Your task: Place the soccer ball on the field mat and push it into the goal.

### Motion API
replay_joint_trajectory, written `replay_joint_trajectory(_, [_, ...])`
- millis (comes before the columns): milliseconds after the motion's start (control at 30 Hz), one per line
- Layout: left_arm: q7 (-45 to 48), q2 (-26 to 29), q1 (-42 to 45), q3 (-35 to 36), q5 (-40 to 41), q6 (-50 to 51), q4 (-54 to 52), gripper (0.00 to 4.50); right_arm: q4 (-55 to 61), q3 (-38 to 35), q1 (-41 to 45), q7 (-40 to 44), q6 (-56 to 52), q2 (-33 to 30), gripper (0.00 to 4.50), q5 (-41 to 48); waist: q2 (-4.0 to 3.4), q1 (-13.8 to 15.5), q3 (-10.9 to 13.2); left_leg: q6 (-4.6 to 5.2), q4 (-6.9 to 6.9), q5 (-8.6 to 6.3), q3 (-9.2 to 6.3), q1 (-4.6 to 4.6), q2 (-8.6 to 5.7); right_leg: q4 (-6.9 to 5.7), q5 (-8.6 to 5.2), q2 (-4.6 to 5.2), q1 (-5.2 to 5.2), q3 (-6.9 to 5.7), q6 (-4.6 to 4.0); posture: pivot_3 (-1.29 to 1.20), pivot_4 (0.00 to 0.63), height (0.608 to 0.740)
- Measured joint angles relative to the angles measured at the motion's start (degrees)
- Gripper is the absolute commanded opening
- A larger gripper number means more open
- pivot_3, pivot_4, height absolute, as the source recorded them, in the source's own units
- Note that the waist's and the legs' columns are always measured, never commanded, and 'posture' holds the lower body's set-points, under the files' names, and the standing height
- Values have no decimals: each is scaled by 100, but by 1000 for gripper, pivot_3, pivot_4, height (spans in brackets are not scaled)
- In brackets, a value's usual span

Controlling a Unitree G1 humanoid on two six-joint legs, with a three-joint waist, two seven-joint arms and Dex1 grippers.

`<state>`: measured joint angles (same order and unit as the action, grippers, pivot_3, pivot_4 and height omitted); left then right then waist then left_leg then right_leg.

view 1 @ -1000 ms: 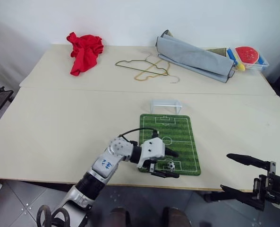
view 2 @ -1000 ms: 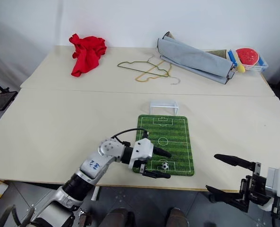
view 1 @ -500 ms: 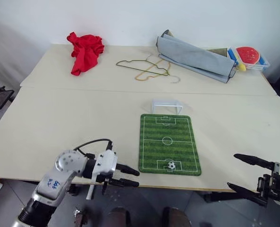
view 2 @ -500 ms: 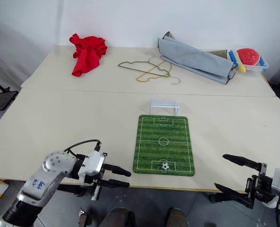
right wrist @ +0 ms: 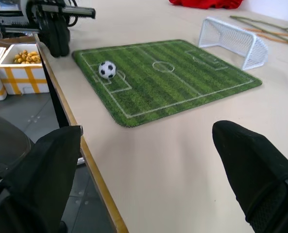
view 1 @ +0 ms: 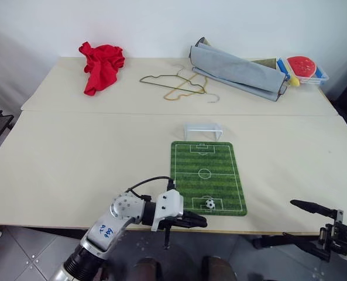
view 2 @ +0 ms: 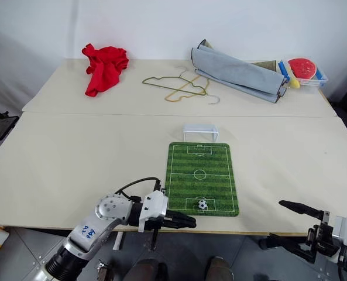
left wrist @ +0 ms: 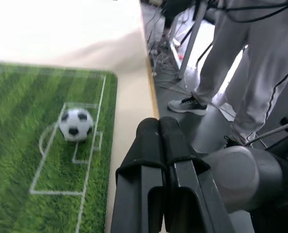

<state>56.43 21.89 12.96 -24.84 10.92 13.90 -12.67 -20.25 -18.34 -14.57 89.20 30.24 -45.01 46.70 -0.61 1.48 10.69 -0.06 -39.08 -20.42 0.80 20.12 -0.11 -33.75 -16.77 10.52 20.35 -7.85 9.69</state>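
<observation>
Left eye view had the soccer ball resting free on the field mat, inside the penalty box at the mat's near end, with the goal straight up at twelve o'clock from it, just past the far edge. A second before, my left gripper had straddled the ball with its fingers apart; since then I had let go and drawn back, and my two fingers were pressed together, empty, at about seven o'clock from the ball, right at the table's near edge. Placing looked done; I judged the push was what remained.

My right gripper hung off the near edge at four o'clock, fingers spread and holding nothing, lower than a second ago. The lane from ball to goal lay open, the mat bare. The near table edge ran close behind the ball, so any nudge should go away from me.
</observation>
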Motion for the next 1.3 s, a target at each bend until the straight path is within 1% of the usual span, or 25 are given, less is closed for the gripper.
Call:
replay_joint_trajectory(267, [-639, -756, 253, -379, -509, -24, 645, 33, 87, 19, -168, 2, 101, -62, 4500, 107, -1, 33, -1, 1, -2, 0, -2, 4, -2, 7, 1, 0, -1, 0, 3, 0, 150, 740])
replay_joint_trajectory(467, [-930, -892, 270, -370, -623, -14, 691, 33, 421, -45, -186, -2, -66, 128, 4500, 62, -2, 31, -1, 1, -2, 0, -1, 3, -2, 7, 2, 1, -1, 2, 3, 0, 150, 740])
replay_joint_trajectory(600, [-1053, -1019, 593, -293, -674, -85, 1052, 33, 682, -238, -282, -62, -177, 307, 4500, -23, -3, 73, -2, 0, -4, 0, -3, 4, -2, 7, 2, 0, 0, 1, 3, 0, 150, 740])
replay_joint_trajectory(700, [-1266, -1271, 1180, -37, -700, -216, 1704, 33, 1127, -281, -502, -242, -290, 542, 4500, -103, -1, 134, 0, 0, -6, 0, -4, 6, -2, 7, 2, -1, 1, 1, 3, 0, 150, 740])
replay_joint_trajectory(800, [-1436, -1371, 1712, 317, -699, -481, 2193, 33, 1566, -287, -720, -491, -429, 757, 4500, -191, -3, 147, -2, 2, -5, -1, -2, 9, -4, 9, 2, 0, 4, 1, 4, 0, 150, 740])
replay_joint_trajectory(833, [-1463, -1381, 1822, 409, -697, -525, 2317, 33, 1667, -285, -742, -535, -453, 788, 4500, -226, -3, 148, -2, 2, -4, -1, -2, 11, -5, 11, 3, 0, 5, 0, 4, 0, 150, 740])
replay_joint_trajectory(900, [-1598, -1569, 2064, 689, -625, -541, 2752, 33, 1964, -312, -897, -708, -541, 887, 4500, -278, -2, 150, -1, 4, -3, -3, -2, 12, -6, 12, 3, -1, 5, -1, 6, 0, 150, 740])
replay_joint_trajectory(1033, [-1987, -1787, 2227, 1175, -540, -698, 3159, 33, 2232, -314, -999, -897, -602, 1044, 4500, -380, 4, 147, 3, 5, -3, -3, -2, 15, -7, 12, 4, -1, 7, -1, 8, 0, 150, 740])
replay_joint_trajectory(1100, [-1866, -1688, 2116, 1304, -385, -699, 2983, 33, 2284, -316, -990, -1065, -652, 1164, 4500, -436, 3, 128, 2, 4, 1, -3, 0, 13, -5, 11, 4, -1, 11, 0, 7, 0, 150, 740])
replay_joint_trajectory(1133, [-1643, -1563, 1870, 1318, -241, -731, 2642, 33, 2336, -325, -907, -1245, -663, 1287, 4500, -469, 2, 101, 1, 3, 4, -3, 4, 12, -2, 9, 4, -3, 15, 6, 7, 0, 150, 740])
replay_joint_trajectory(1233, [-945, -953, 1150, 1418, 191, -902, 1878, 33, 2397, -381, -606, -1848, -684, 1606, 4500, -494, -3, -12, 1, -1, 5, -4, 5, 11, 2, 2, 2, -6, 22, 11, 4, 0, 150, 740])
replay_joint_trajectory(1300, [-619, -460, 939, 1720, 382, -1106, 1648, 33, 2468, -428, -470, -2102, -775, 1667, 4500, -493, -6, -15, 3, -4, -3, -2, 5, 10, 4, -4, 2, -8, 23, 13, 3, 0, 150, 740])
